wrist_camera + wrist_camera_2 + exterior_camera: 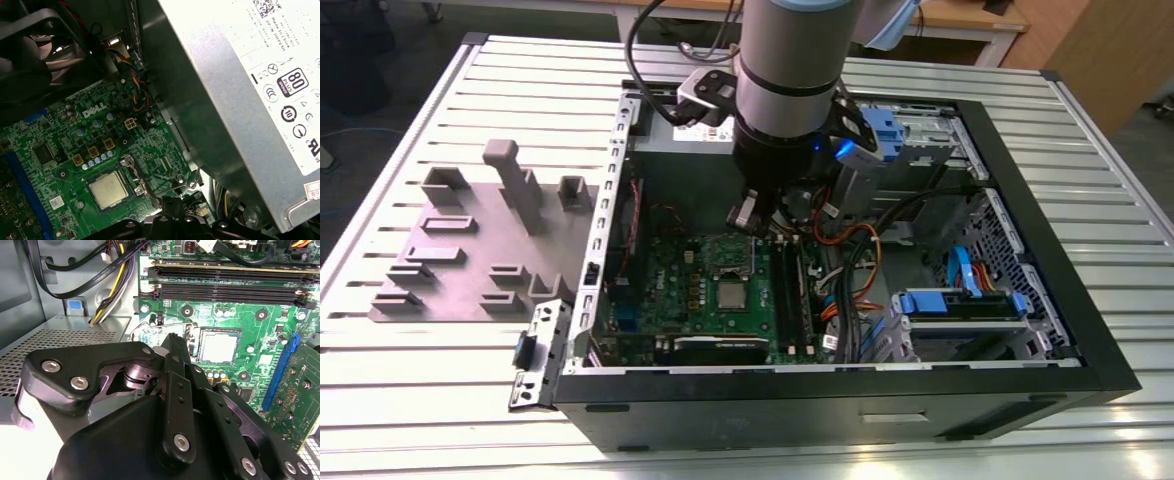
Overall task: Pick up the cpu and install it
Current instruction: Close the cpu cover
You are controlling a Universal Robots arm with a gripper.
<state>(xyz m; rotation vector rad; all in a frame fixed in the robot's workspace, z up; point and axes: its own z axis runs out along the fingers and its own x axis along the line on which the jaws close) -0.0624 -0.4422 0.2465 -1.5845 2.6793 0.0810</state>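
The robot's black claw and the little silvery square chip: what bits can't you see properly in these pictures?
- Black gripper, second wrist view: its own linkage hides the tips, so open or shut is unclear.
- Small silvery square cpu, both wrist views: lying in the green motherboard; whether it is latched is too small to tell.
- Exterior view: the gripper is small and dark below the grey arm.

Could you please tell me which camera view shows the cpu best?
The first wrist view: the cpu lies unobstructed in its socket, its metal top fully visible. The second wrist view shows it just beyond the end effector's linkage, and the exterior view shows it small on the motherboard.
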